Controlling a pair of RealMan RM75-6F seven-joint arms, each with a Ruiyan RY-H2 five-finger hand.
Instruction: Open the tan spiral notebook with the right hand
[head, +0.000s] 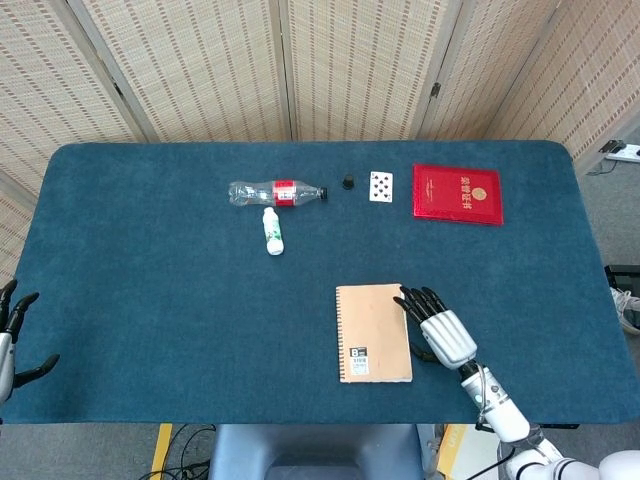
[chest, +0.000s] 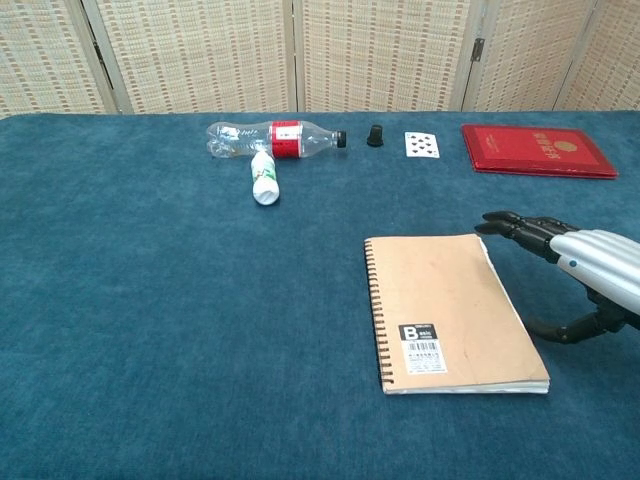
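The tan spiral notebook (head: 373, 333) (chest: 447, 312) lies closed near the table's front edge, its spiral on the left and a barcode label low on the cover. My right hand (head: 436, 325) (chest: 575, 270) sits against its right edge, fingers stretched out and apart, thumb low by the page edge; it holds nothing. My left hand (head: 12, 335) hangs open off the table's left front corner and appears only in the head view.
At the back lie a clear bottle with a red label (head: 276, 192) (chest: 268, 139), a small white bottle (head: 272, 231) (chest: 264, 177), a black cap (head: 348, 182), a playing card (head: 381, 186) and a red booklet (head: 457, 193) (chest: 536, 150).
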